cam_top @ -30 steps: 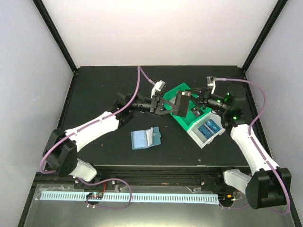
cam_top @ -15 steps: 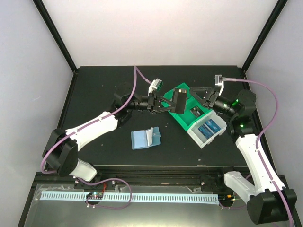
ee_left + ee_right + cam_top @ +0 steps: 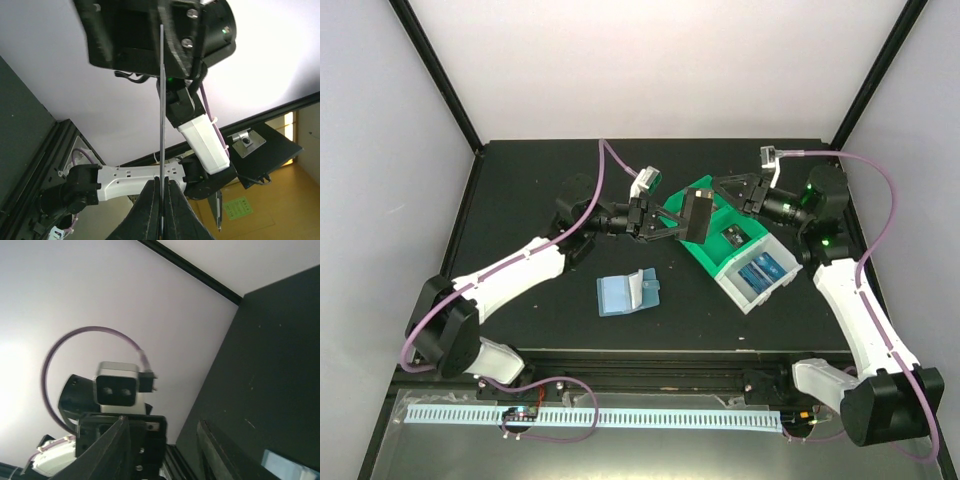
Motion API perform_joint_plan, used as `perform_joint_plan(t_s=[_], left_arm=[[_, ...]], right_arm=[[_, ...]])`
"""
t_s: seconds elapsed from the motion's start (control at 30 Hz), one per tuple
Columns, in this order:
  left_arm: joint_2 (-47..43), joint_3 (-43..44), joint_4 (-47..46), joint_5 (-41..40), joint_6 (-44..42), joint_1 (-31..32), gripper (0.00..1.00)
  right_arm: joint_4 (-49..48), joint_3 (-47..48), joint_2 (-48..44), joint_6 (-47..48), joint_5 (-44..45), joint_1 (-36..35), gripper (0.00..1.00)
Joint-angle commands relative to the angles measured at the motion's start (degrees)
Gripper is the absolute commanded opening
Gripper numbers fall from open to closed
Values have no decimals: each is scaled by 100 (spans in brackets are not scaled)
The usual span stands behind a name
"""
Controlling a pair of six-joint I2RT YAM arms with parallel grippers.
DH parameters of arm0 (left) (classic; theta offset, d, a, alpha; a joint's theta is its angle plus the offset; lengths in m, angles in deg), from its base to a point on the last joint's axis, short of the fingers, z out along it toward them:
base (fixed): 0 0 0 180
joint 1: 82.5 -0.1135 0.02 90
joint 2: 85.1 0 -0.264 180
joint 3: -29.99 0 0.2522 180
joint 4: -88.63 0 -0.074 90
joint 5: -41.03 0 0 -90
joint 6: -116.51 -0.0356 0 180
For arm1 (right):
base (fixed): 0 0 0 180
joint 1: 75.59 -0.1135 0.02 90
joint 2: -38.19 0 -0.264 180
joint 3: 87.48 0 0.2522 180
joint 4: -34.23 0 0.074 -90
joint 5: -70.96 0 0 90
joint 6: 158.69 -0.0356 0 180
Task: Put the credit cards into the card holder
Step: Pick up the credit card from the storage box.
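Carry step: left gripper [image 3: 672, 221] clenched on one credit card [image 3: 697, 215], aloft beyond the card holder [image 3: 628, 293], which lies open. Right gripper [image 3: 728, 190] jaws apart, empty. Next – lower card edge-first into a holder pocket

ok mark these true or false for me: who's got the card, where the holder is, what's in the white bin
1. The left claw is shut on a card, holding it off the table. True.
2. The right claw grips that card too. False: its fingers stand open with nothing between them.
3. The card holder lies open on the table, apart from both claws. True.
4. The white bin is empty. False: blue cards lie in it.
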Motion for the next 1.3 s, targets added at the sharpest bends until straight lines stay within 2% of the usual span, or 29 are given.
perform_joint_plan(t_s=[0.0,0.07,0.13,0.27,0.5,0.63,0.73,0.93,1.0,1.27], left_arm=[[-230,38,-12,156,-180,-27,2],[-232,45,-11,159,-179,-29,2],[-211,60,1,154,-169,-30,2],[-182,74,26,142,-168,-29,2],[-216,36,242,60,-292,-28,2],[-214,85,227,66,-298,-30,2],[-230,113,204,87,-298,-24,2],[-296,113,159,123,-276,-25,2],[-331,102,124,140,-264,-25,2],[-433,86,-157,127,-78,-29,1]], right_arm=[[250,157,68,222,-140,-80,35],[229,146,64,223,-168,-106,31],[173,130,54,211,-227,-131,32],[-118,67,-65,86,-245,-141,42],[-512,-71,-301,-85,147,-144,56],[-478,-64,-252,-30,-8,-168,58],[-148,16,-188,187,-72,-213,53],[157,37,-36,306,-54,-257,30],[222,35,-9,318,-15,-258,26],[217,-37,-25,309,-188,-343,26]])
